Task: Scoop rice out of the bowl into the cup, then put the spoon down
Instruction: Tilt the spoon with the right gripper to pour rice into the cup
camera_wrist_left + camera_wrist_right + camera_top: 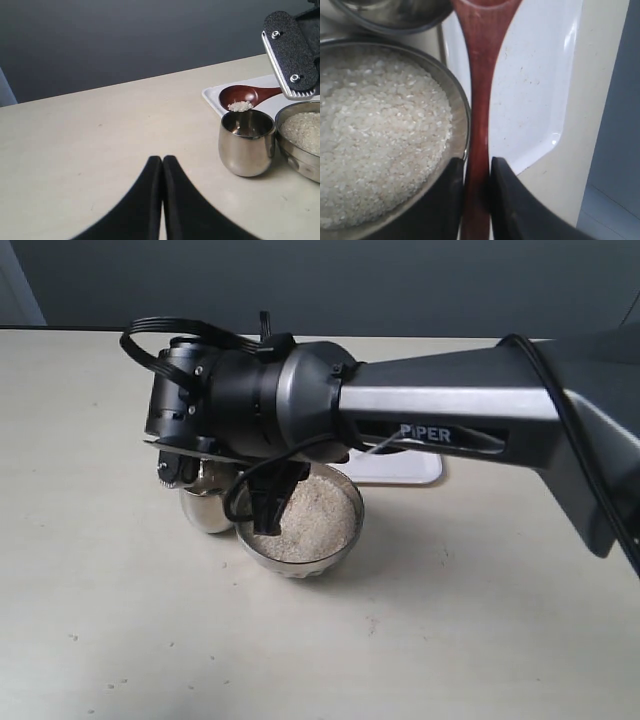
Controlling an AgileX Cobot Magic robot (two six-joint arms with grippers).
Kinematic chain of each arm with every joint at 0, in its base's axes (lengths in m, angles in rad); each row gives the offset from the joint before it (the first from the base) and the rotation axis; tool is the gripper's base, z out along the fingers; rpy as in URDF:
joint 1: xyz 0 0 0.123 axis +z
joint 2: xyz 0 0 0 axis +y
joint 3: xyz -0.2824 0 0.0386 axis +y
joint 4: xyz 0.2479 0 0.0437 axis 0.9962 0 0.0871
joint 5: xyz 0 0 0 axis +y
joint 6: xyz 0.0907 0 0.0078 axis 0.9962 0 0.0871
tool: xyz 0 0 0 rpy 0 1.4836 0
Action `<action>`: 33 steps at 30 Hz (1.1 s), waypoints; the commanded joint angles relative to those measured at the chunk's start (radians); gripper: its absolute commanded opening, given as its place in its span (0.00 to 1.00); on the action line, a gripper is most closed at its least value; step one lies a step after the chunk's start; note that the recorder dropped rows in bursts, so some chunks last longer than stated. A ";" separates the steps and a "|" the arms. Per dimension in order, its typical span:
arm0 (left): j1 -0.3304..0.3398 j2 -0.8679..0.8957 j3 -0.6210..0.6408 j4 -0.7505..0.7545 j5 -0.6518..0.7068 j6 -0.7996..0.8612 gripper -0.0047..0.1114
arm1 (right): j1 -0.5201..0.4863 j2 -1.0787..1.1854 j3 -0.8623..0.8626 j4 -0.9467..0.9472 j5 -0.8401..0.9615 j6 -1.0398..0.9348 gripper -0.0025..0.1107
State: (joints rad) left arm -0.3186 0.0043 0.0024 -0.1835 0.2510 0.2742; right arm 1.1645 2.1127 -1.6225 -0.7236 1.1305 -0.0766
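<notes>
right gripper [477,167] pinches the slim handle of the dark reddish-brown wooden spoon [481,85]. long axis runs from jaws past rim of wide steel bowl [464,120] of white rice [380,135] toward small steel cup [246,145]. oval end, a few grains aboard, at cup's far rim. left gripper [162,161] pressed together, empty, well apart. arm casing [428,433] reads "piper".

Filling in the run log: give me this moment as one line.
stage: spoon at cup rim | right gripper: shut on spoon | spoon load: rice | bowl: holds rice | left gripper: shut, empty
</notes>
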 commanded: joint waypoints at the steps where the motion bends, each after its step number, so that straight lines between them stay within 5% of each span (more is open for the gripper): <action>1: -0.003 -0.004 -0.002 0.002 -0.012 -0.003 0.04 | 0.012 -0.002 0.012 -0.051 -0.002 0.030 0.02; 33: -0.003 -0.004 -0.002 0.002 -0.012 -0.003 0.04 | 0.062 -0.002 0.080 -0.183 0.012 0.141 0.02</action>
State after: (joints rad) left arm -0.3186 0.0043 0.0024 -0.1835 0.2510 0.2742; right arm 1.2210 2.1127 -1.5546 -0.8699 1.1367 0.0535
